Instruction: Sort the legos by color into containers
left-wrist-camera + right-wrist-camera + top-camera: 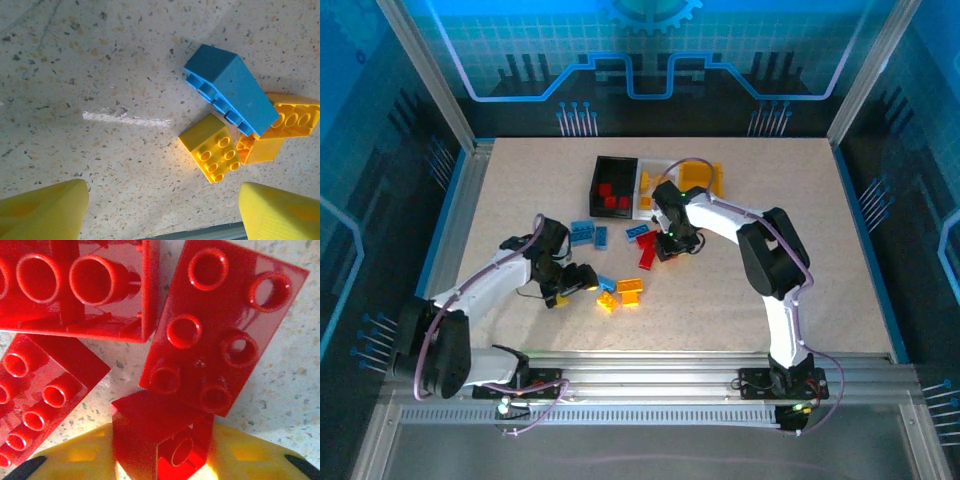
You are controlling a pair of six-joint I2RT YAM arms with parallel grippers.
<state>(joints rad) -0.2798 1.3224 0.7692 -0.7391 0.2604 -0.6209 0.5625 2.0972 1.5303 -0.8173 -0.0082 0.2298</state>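
My right gripper is shut on a small red lego, held low over the table among other red legos. From above, that gripper sits just right of a red lego. My left gripper is open above bare table with nothing between its yellow fingers. Just beyond it lie a blue lego, a yellow lego and orange legos. The black container holds red legos. Beside it are the white container and the yellow-orange container.
More blue legos lie scattered on the table left of the right gripper. A yellow lego and an orange one lie right of the left gripper. Metal rails edge the table.
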